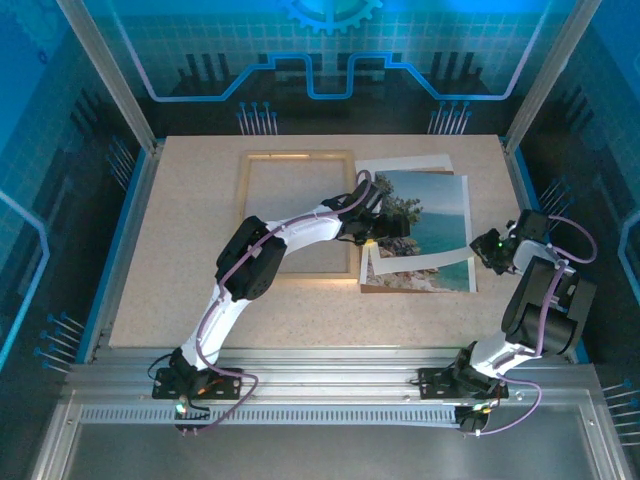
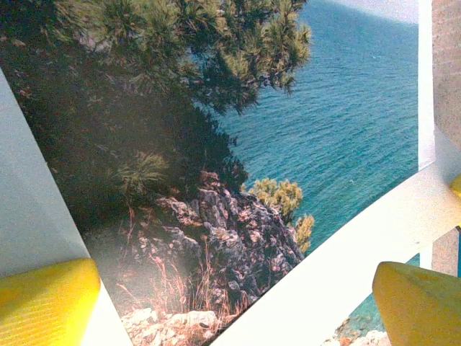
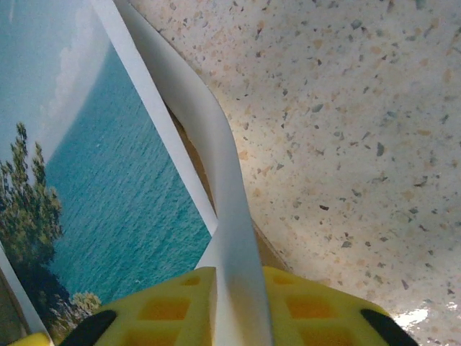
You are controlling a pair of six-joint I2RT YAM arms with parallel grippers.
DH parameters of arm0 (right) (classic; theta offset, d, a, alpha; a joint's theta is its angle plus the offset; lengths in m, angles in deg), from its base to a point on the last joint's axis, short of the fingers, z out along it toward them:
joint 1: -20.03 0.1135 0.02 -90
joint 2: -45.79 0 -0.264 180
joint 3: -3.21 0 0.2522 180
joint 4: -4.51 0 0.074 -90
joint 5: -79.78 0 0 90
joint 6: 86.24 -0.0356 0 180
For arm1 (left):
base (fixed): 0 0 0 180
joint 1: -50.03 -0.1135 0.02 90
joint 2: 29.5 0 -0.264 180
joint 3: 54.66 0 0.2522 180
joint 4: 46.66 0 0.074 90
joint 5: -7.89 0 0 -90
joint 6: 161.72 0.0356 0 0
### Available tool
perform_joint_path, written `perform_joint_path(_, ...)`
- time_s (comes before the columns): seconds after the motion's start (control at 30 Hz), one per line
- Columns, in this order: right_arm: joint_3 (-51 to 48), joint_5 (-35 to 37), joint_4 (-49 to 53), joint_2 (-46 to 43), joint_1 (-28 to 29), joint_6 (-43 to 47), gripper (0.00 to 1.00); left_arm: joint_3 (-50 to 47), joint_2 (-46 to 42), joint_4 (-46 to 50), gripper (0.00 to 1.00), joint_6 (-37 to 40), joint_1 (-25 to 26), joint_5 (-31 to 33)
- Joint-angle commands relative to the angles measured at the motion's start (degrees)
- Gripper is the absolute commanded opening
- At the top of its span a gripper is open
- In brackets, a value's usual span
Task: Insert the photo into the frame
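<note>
Top external shows one frame (image 1: 244, 210) flat on the bench (image 1: 180, 260), a pale panel (image 1: 290, 190) in its opening, and one photo (image 1: 435, 210) lying outside it, just to its right. Of the two end effectors, the left end effector (image 1: 392, 228) hangs wide open over the photo's left part. In the right wrist view, the right end effector (image 3: 238, 295) is pinched onto the curled edge of a white sheet (image 3: 216, 144) beside the photo.

Photo (image 1: 435, 210) askew, white border over it seemingly lifted — frame (image 1: 298, 155) flat alongside.
</note>
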Motion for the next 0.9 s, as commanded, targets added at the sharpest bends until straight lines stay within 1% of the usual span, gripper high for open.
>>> perform_joint_path(0.0,-0.4,-1.6,0.2,0.0,0.0,0.7,0.17,2.1,1.8,3.9,0.99,0.5,0.0,-1.3)
perform_joint_path(0.03,-0.3,-1.5,0.3,-0.3,0.0,0.7,0.16,2.3,1.8,4.0,0.99,0.6,0.1,-1.3)
perform_joint_path(0.07,-0.3,-1.4,0.3,-0.5,-1.9,0.8,0.14,2.6,1.7,4.2,0.99,0.6,0.0,-1.4)
perform_joint_path(0.23,0.0,-1.5,0.6,-2.0,-3.4,0.8,0.09,3.3,1.1,4.8,0.99,0.7,0.1,-2.1)
perform_joint_path(0.3,0.8,-1.5,1.0,-3.1,-3.9,0.8,0.09,3.8,0.5,5.5,0.99,1.1,0.0,-2.3)
perform_joint_path(0.47,3.9,-1.3,2.5,-6.1,-4.2,1.0,0.08,4.3,-1.6,6.8,0.99,1.8,-0.3,-3.2)
perform_joint_path(0.63,4.8,-0.5,3.0,-9.5,-4.1,1.6,0.07,3.6,-4.1,6.6,0.99,2.2,-0.9,-3.7)
perform_joint_path(0.73,7.4,1.0,4.1,-11.2,-4.1,3.1,0.00,2.7,-5.9,6.5,0.99,2.9,-1.3,-3.6)
perform_joint_path(0.87,9.5,0.9,4.0,-13.0,-4.1,3.7,0.00,0.6,-8.1,6.5,0.99,3.5,-2.4,-3.9)
